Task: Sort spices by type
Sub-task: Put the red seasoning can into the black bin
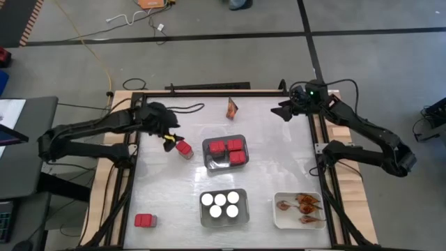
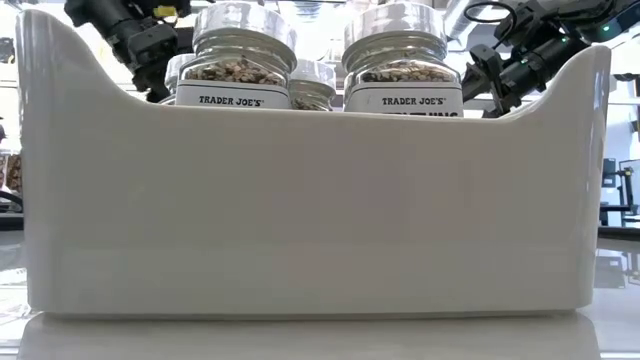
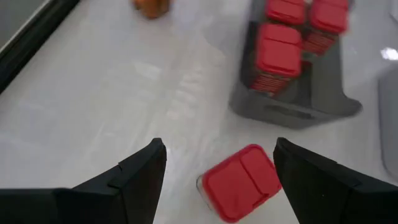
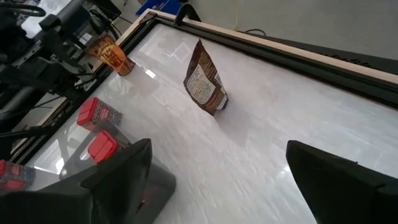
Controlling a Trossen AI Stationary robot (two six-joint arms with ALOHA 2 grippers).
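Observation:
My left gripper (image 1: 172, 139) (image 3: 217, 180) is open and well above the table's left part. A loose red boxy container (image 3: 241, 182) (image 1: 185, 148) rests on the table below and beyond its fingertips. Right of it, three red containers (image 1: 226, 150) sit in a grey tray (image 3: 298, 109). My right gripper (image 1: 284, 110) (image 4: 217, 186) is open near the far right corner and points at an orange-brown packet (image 4: 205, 81) (image 1: 231, 107) standing upright on its lower edge. Another red container (image 1: 145, 221) lies near the left front corner.
Several white-lidded jars (image 1: 220, 203) (image 2: 245, 50) fill a tray (image 2: 300, 200) at the near middle. A white tray (image 1: 279, 219) at the near right holds three packets. A small orange-labelled item (image 4: 115, 59) stands by the left gripper. A raised frame (image 1: 209, 87) rims the table.

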